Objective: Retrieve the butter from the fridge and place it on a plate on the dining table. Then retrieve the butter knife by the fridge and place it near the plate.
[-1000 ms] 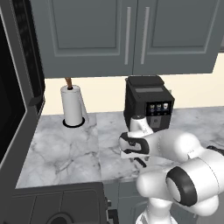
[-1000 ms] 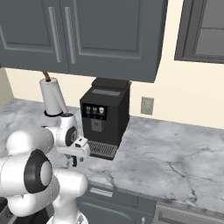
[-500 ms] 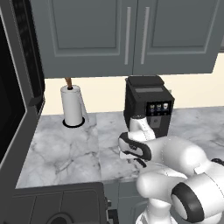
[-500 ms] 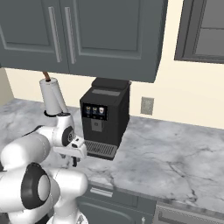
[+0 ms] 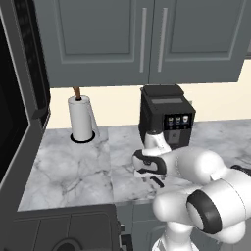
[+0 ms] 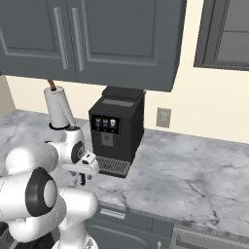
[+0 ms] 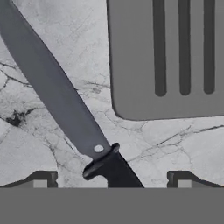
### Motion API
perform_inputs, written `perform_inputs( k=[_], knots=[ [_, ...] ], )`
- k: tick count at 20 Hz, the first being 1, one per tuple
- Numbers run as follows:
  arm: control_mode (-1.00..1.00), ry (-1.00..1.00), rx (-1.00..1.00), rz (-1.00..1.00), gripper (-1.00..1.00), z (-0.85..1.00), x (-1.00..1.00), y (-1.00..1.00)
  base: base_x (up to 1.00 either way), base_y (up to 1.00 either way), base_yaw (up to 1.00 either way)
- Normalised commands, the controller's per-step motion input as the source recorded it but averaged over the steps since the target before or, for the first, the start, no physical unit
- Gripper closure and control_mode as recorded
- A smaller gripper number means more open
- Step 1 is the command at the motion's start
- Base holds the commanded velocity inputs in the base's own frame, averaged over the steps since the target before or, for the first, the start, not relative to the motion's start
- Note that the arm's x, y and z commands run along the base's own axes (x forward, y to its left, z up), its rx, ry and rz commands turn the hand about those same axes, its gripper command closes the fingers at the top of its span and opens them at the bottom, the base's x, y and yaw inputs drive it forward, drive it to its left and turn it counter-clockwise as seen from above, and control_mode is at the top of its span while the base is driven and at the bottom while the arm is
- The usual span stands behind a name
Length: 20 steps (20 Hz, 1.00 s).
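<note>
Left base view: your arm hung low over the marble tabletop (image 5: 73, 166), gripper (image 5: 156, 182) just in front of the coffee machine (image 5: 164, 117). Right base view: same, hand beside the drip tray (image 6: 113, 166), paper towel roll (image 6: 57, 108) behind. Hand view: jaws had spread fully, released, gripping nothing; butter knife (image 7: 65, 109) lay flat between the fingertips (image 7: 41, 180), handle centred. You looked set for the pickup.

Two base views flanking the arm, sharing the coffee machine (image 5: 164, 117), hand view close above counter (image 7: 52, 144)
</note>
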Motion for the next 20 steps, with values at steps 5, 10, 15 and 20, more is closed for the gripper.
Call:
perform_inputs(
  k=[5, 10, 15, 20],
  knots=[
    [-1.0, 0.0, 0.0, 0.0, -1.0, -0.6, 0.0, -0.15, 0.0, 0.0, 0.0],
    [-1.0, 0.0, 0.05, 0.0, -1.0, -0.44, -0.05, 0.0, 0.0, 0.0, 0.0],
    [-1.0, 0.0, 0.1, 0.0, 1.0, -0.4, -0.23, 0.0, 0.0, 0.0, 0.0],
    [-1.0, -0.01, 0.09, 0.0, 1.0, -0.36, -0.24, 0.0, 0.0, 0.0, 0.0]
  ],
)
